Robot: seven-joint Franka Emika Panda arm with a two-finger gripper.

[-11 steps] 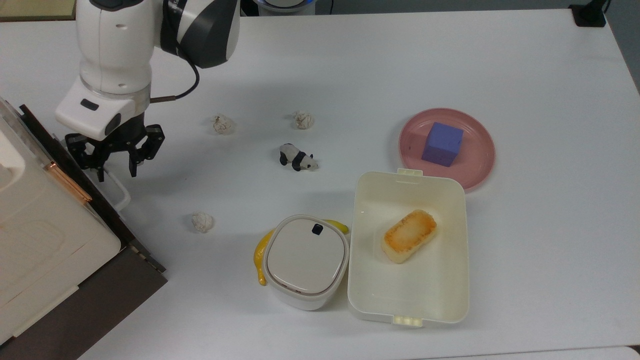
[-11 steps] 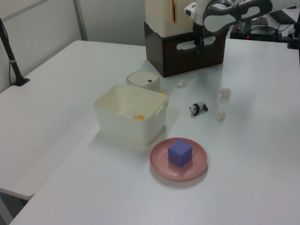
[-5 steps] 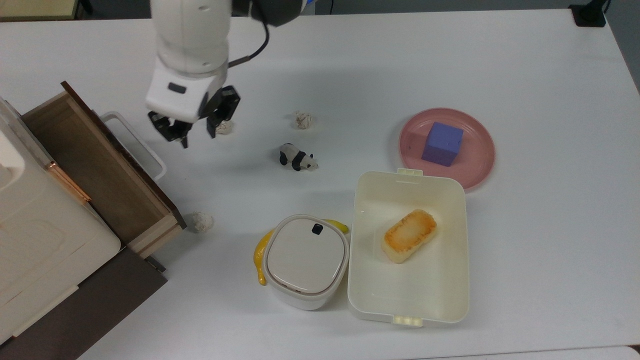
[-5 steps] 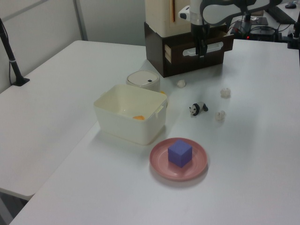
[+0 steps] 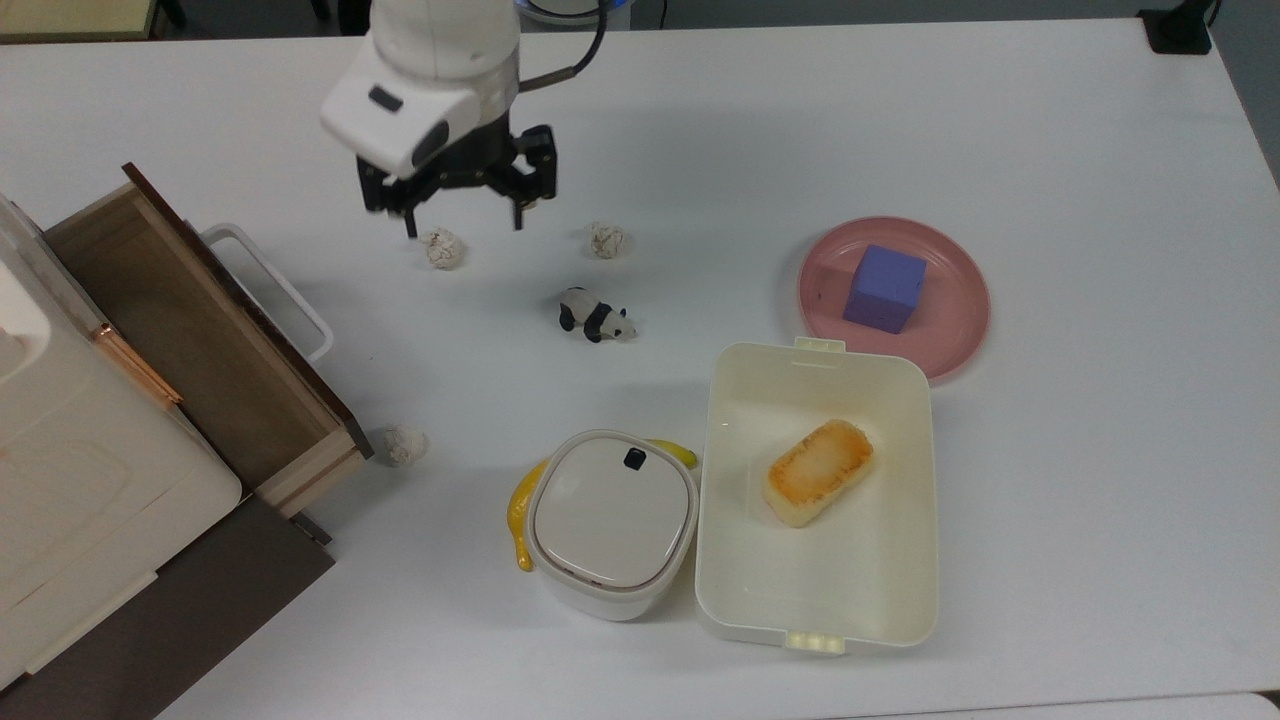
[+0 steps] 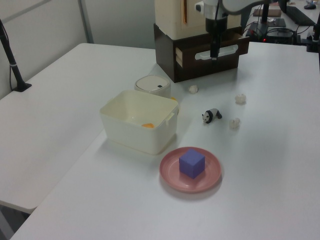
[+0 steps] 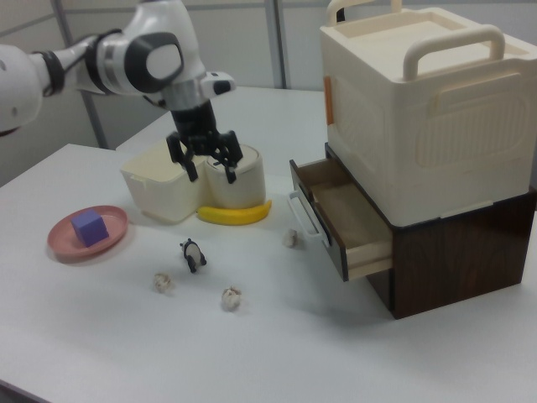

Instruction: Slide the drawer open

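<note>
The drawer (image 5: 190, 345) stood pulled out from under the white appliance (image 5: 70, 470), its handle (image 5: 270, 290) free, while the end effector (image 5: 462, 215), fingers apart and holding nothing, hung beside it above 1 paper ball (image 5: 442, 248); lowering there risked knocking that ball across the surface (image 5: 1050, 480).

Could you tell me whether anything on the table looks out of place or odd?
Three crumpled paper balls lie loose on the table, one right beside the open drawer. A banana is lying against the round lidded container.
</note>
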